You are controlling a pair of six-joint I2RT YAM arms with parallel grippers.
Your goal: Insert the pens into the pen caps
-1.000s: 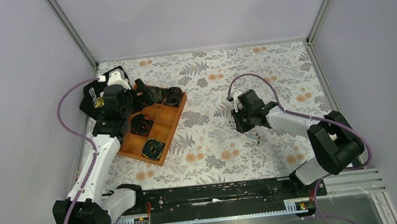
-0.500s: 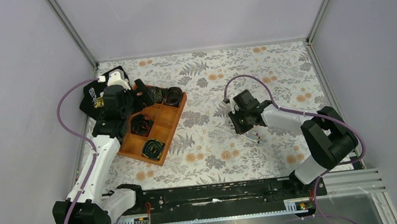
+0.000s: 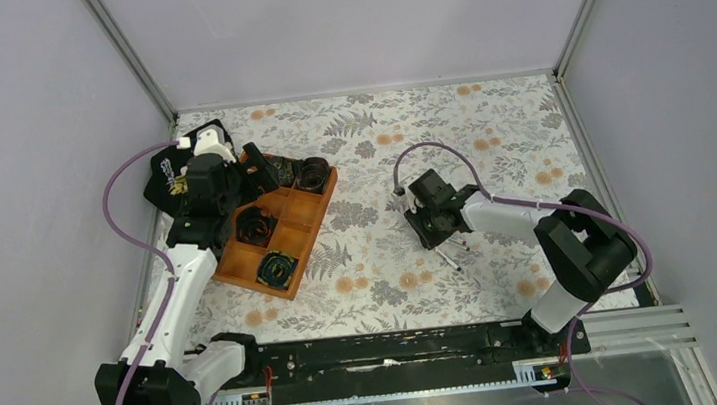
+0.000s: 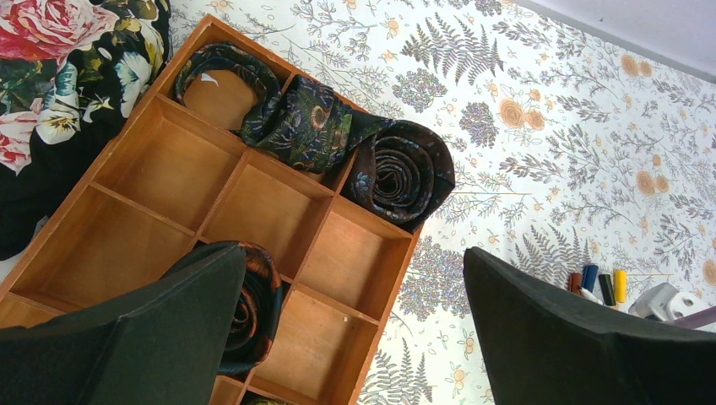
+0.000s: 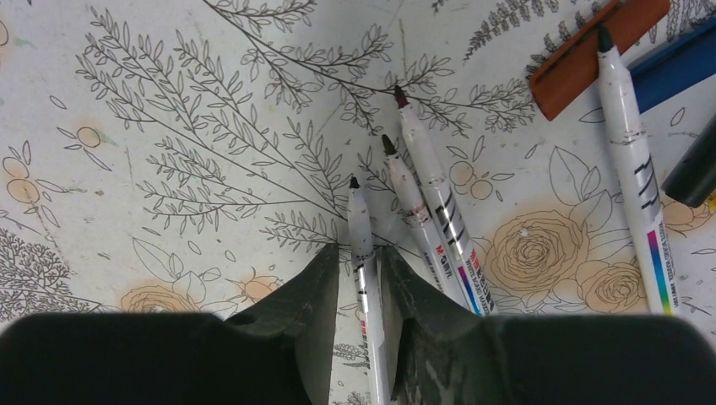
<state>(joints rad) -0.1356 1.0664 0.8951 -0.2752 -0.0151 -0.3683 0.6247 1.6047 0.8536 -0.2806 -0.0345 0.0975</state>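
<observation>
In the right wrist view four white-barrelled pens lie on the floral table. One pen (image 5: 358, 211) runs lengthwise between the fingertips of my right gripper (image 5: 359, 250), which are closed to about its width. Two more pens (image 5: 429, 190) lie just to its right. The fourth pen (image 5: 633, 160) lies further right, its tip by the red cap (image 5: 595, 55), with the blue cap (image 5: 675, 59) and black cap (image 5: 694, 169) beside it. The yellow cap (image 4: 621, 285) shows in the left wrist view. My left gripper (image 4: 355, 337) is wide open and empty above the wooden tray (image 4: 397, 278).
The divided wooden tray (image 3: 323, 206) at the left holds rolled ties (image 4: 404, 173) in some compartments. A dark floral cloth (image 4: 51, 76) lies beyond its far corner. Grey walls enclose the table on three sides.
My right gripper has moved down towards the table by a small amount, turning its wrist, and a pen now shows behind it. The left arm has not moved.
</observation>
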